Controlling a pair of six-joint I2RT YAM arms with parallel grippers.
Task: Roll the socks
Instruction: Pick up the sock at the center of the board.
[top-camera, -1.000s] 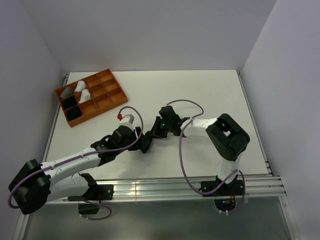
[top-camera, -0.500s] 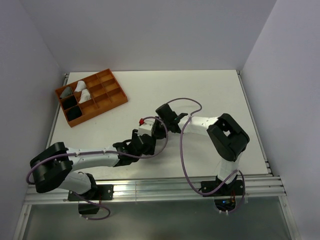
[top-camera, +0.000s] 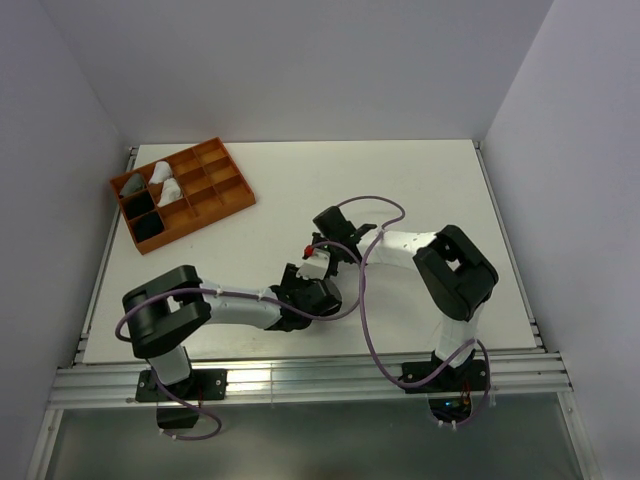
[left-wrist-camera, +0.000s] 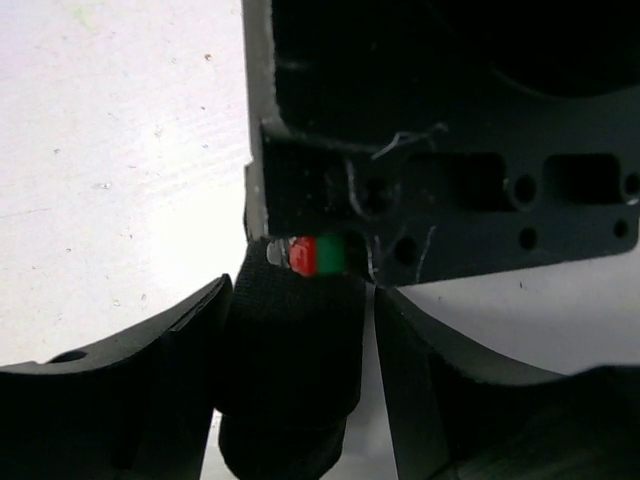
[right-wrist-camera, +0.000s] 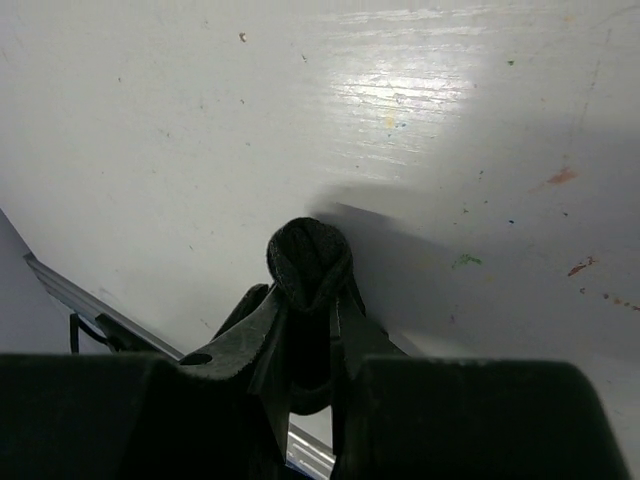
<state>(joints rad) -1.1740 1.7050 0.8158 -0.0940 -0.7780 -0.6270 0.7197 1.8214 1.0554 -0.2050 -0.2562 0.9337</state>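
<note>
1. An orange divided tray (top-camera: 213, 160) sits at the table's (top-camera: 400, 180) far left, with rolled socks (top-camera: 168, 190) in its left compartments.
2. The left gripper (left-wrist-camera: 303, 300) reaches to mid-table. Its jaws stand apart around the black sock (right-wrist-camera: 308, 262), and a bright sliver shows beside one finger.
3. The right gripper (right-wrist-camera: 312, 305), just beyond, is pinched tight on that sock, holding it above the tabletop.
</note>
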